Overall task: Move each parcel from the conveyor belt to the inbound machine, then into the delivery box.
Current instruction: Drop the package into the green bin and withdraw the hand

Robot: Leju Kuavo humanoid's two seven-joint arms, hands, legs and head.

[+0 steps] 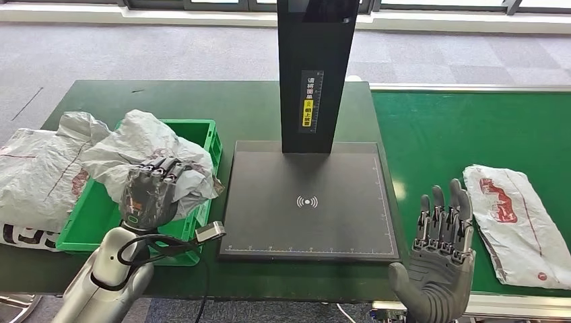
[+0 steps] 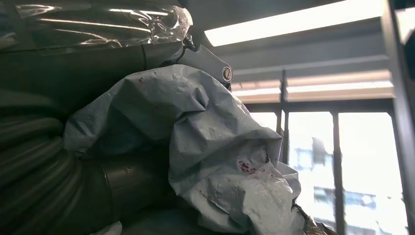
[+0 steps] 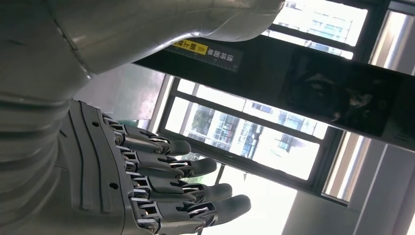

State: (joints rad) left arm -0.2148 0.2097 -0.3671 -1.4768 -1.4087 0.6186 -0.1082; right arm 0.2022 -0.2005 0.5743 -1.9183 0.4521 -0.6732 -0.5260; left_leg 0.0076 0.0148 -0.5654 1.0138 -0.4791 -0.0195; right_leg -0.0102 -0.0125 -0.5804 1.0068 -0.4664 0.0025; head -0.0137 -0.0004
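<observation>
The left hand [image 1: 149,192] is gripping a crumpled grey parcel [image 1: 145,151] over the green box [image 1: 205,134], which is sitting just left of the scanner [image 1: 306,202] on the tabletop [image 1: 202,101]. In the left wrist view that parcel [image 2: 205,147] is bunching up against the hand. A second bag [image 1: 40,171] is lying at the far side of the box from the scanner, outside its rim. The right hand [image 1: 439,259] is hovering at the scanner's right front corner, holding nothing, fingers [image 3: 166,169] stretched out and apart. A flat parcel [image 1: 518,222] is lying on the belt [image 1: 471,128], to the right of the scanner, beyond the right hand and clear of it.
</observation>
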